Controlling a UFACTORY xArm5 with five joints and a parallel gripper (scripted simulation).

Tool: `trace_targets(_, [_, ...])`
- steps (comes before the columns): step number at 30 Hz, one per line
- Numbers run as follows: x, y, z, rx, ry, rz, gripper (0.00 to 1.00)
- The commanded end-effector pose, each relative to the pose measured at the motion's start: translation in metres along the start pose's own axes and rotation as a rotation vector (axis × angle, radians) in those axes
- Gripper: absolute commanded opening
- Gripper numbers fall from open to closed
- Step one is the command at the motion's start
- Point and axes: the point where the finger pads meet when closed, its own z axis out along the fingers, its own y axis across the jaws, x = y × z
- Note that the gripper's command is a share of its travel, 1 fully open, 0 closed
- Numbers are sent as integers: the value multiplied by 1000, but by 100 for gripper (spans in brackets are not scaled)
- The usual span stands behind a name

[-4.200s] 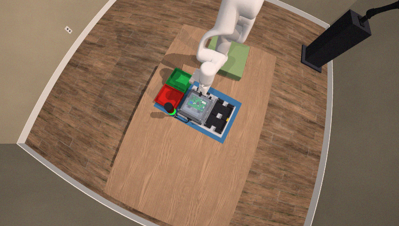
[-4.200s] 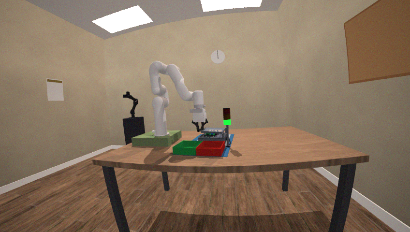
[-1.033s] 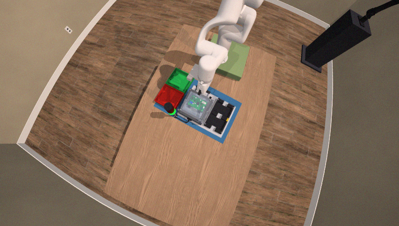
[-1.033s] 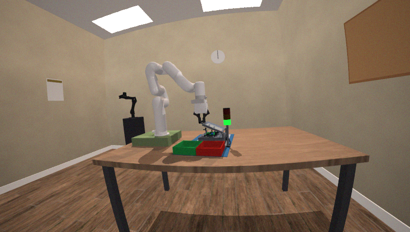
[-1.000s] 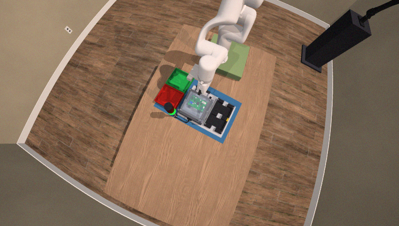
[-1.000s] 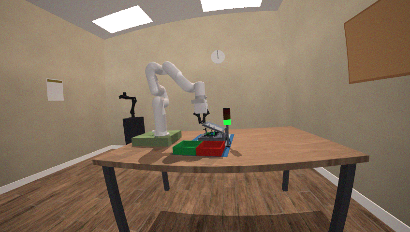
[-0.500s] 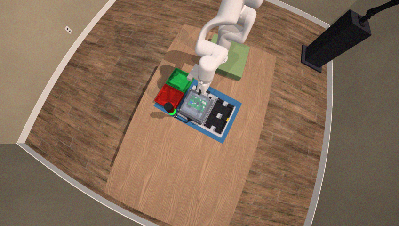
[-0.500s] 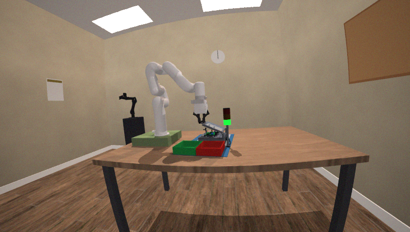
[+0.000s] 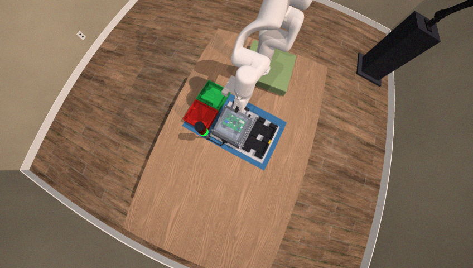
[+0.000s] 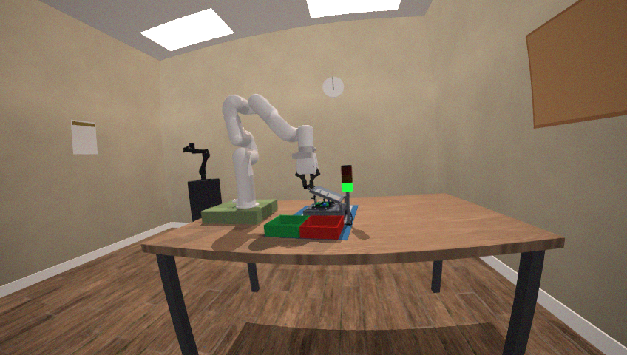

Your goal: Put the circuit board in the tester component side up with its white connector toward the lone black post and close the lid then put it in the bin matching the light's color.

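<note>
The green circuit board [image 9: 235, 121] lies in the grey tester [image 9: 232, 125] under the clear lid [image 10: 326, 194]. In the side view the lid is tilted, with its edge toward the arm raised. My gripper [image 10: 307, 183] [image 9: 238, 108] is right at that raised edge, with its fingers slightly apart and nothing clearly between them; from above it shows at the tester's far edge. The signal light [image 10: 347, 186] glows green. The green bin [image 9: 212, 94] and the red bin [image 9: 201, 113] stand side by side, left of the tester.
The black tray [image 9: 260, 135] sits right of the tester on the blue mat [image 9: 265, 159]. The signal tower [image 9: 201, 127] stands by the red bin's near corner. The arm's green base block [image 9: 276, 71] is behind the mat.
</note>
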Motion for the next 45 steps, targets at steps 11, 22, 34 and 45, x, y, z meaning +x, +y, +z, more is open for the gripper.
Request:
trace_targets(11, [0,-1,1,3,0,0,28])
trace_targets(22, [0,-1,2,3,0,0,28])
trace_targets(34, [0,-1,2,3,0,0,0])
trace_targets(45, [0,-1,2,3,0,0,0])
